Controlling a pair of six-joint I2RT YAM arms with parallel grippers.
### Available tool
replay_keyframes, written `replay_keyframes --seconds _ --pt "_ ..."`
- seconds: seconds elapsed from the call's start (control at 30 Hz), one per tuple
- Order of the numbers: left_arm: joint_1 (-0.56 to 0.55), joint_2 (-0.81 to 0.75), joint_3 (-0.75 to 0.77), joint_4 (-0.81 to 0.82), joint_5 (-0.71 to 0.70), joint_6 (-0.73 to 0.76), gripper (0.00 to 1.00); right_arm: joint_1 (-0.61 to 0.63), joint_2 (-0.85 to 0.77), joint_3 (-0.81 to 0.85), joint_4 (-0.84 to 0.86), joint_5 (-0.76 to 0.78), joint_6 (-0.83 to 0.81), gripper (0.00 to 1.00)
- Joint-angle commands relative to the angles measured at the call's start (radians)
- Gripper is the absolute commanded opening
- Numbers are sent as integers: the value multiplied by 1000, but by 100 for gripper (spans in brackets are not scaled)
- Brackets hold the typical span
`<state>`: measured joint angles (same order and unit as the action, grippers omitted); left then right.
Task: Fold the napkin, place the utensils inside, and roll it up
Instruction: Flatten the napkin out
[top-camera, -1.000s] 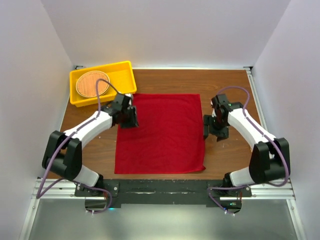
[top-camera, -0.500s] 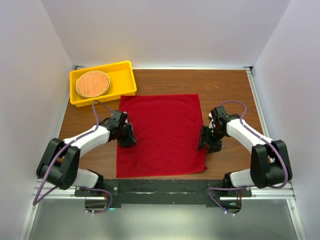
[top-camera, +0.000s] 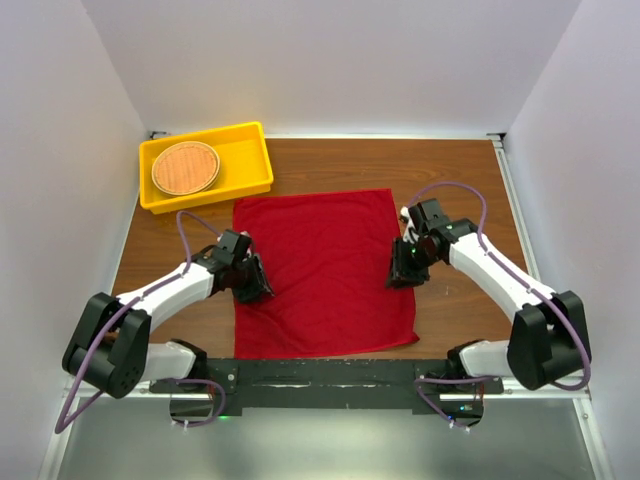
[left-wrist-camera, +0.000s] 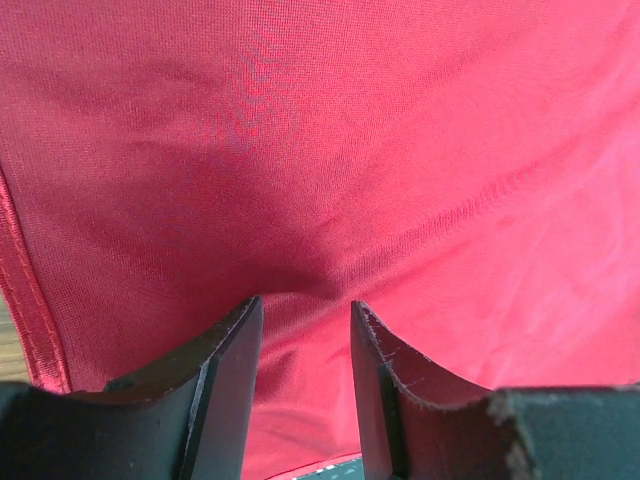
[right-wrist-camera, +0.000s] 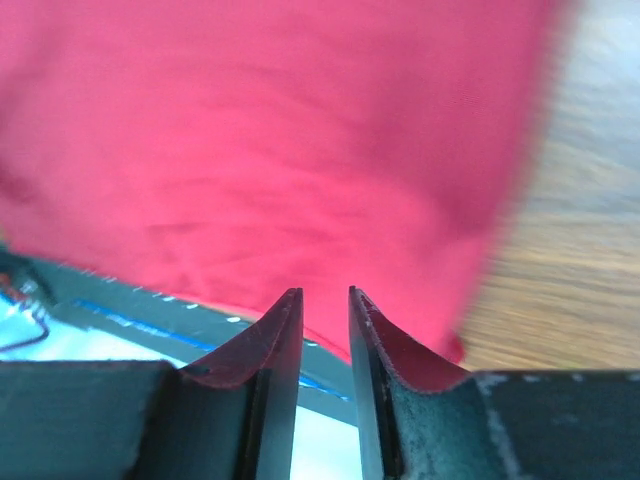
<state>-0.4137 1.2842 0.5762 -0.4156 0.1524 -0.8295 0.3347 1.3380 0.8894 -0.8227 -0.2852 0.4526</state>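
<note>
The red napkin (top-camera: 325, 270) lies spread flat on the wooden table. My left gripper (top-camera: 252, 285) is low over its left edge. In the left wrist view the jaws (left-wrist-camera: 305, 305) stand apart over the red cloth (left-wrist-camera: 400, 150), with nothing between them. My right gripper (top-camera: 403, 272) is over the napkin's right edge. In the right wrist view its jaws (right-wrist-camera: 325, 292) show a narrow gap with nothing in it, and the napkin (right-wrist-camera: 250, 130) lies beyond the tips. The gold fork is not in view.
A yellow tray (top-camera: 255, 135) at the back left holds the round woven mat (top-camera: 185, 167). Bare wood (top-camera: 450, 170) lies right of and behind the napkin. The table's front rail (right-wrist-camera: 120, 310) shows past the napkin's near edge.
The left gripper moved toward the near edge along the napkin's side, the right one mainly inward. The napkin shifted nearer, and its back left corner moved left.
</note>
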Motion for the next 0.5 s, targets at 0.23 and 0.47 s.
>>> replay_keyframes --seconds 0.23,0.47 --pt "-4 15 116 -77 -77 43 46 -14 73 108 -53 108 -26 64" --pt "4 73 103 -57 -76 90 49 -13 167 100 16 96 -28 57"
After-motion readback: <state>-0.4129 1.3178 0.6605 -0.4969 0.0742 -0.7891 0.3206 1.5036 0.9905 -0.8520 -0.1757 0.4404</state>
